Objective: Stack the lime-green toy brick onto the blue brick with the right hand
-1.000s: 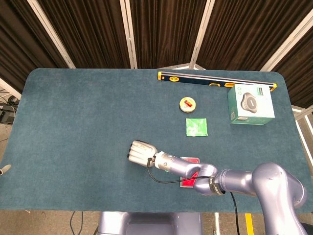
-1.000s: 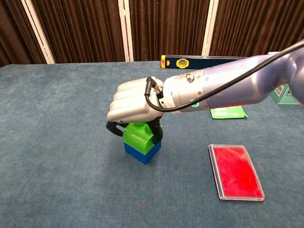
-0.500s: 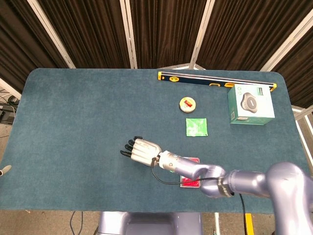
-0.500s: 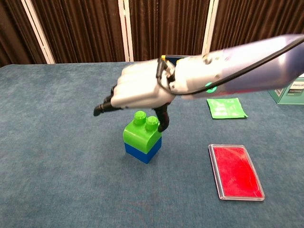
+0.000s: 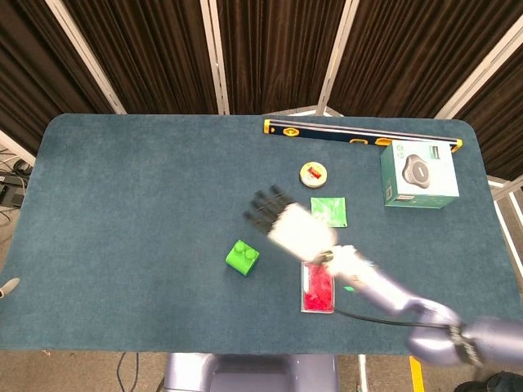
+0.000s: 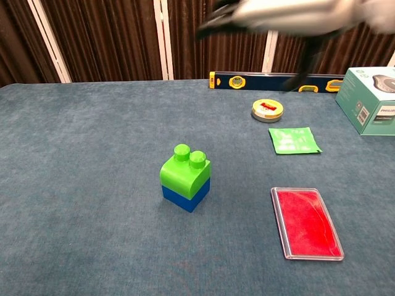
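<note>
Lime-green brick [image 6: 185, 173] sits on the blue brick [image 6: 184, 198], left of centre in the chest view, nothing touching it. Only the green top shows in the head view. Your right hand [image 5: 290, 224] is up off the worktop [image 5: 122, 204], motion-blurred, dark fingers [image 5: 263, 207] spread, holding nothing; in the head view it's right of the stack, above the red tray [image 6: 307, 223]. Green packet [image 6: 294, 140], round tin [image 6: 268, 110], boxed device [image 6: 371, 98] and spirit level [image 5: 359, 138] sit toward upper right. Left hand not visible.
</note>
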Available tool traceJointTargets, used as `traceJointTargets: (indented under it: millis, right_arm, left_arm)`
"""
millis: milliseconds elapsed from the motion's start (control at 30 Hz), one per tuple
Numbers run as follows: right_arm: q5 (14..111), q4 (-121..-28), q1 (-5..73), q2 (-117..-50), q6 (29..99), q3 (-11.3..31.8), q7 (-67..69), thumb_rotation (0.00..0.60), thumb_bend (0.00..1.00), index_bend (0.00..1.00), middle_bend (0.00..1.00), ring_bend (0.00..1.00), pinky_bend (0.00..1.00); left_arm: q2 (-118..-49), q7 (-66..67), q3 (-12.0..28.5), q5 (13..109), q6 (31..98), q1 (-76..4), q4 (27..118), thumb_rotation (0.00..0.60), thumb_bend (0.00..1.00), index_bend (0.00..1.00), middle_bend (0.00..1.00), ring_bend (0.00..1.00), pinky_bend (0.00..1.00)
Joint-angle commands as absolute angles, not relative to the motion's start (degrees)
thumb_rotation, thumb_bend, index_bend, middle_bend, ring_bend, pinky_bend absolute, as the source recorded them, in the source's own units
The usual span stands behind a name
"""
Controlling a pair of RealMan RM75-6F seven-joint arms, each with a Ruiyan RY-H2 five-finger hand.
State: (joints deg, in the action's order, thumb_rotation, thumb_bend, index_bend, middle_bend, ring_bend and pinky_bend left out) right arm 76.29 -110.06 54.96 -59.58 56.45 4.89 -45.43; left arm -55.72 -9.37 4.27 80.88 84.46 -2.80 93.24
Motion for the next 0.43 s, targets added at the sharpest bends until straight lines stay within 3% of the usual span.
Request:
traceJointTargets:
  millis: [33,200,433]
  right_arm:
    - [79.8,-108.9,43.9,-54.4,67.9,0.7,-35.8,0.6,0.0,0.0,0.0,0.0,0.01]
    - [84.1,-99.1,32.2,-55.3,79.7,-3.0,-18.9,0.6,0.0,0.0,0.0,0.0,0.0]
    - [82.9,-92.4,21.6,-59.4,87.8,-4.8,-5.6,0.6,0.0,0.0,0.0,0.0,0.0]
  left_arm:
    - [-56.7,-10.6,3.6,83.9,87.5,-1.7,92.7,0.6,0.0,0.0,0.0,0.0,0.0]
    - [-57.3,-11.5,2.6,87.1,90.4,-0.5,92.7,0.6,0.0,0.0,0.0,0.0,0.0]
    - [-58.0,-10.3,2.5,89.0,92.9,0.1,93.7,0.6,0.0,0.0,0.0,0.0,0.0]
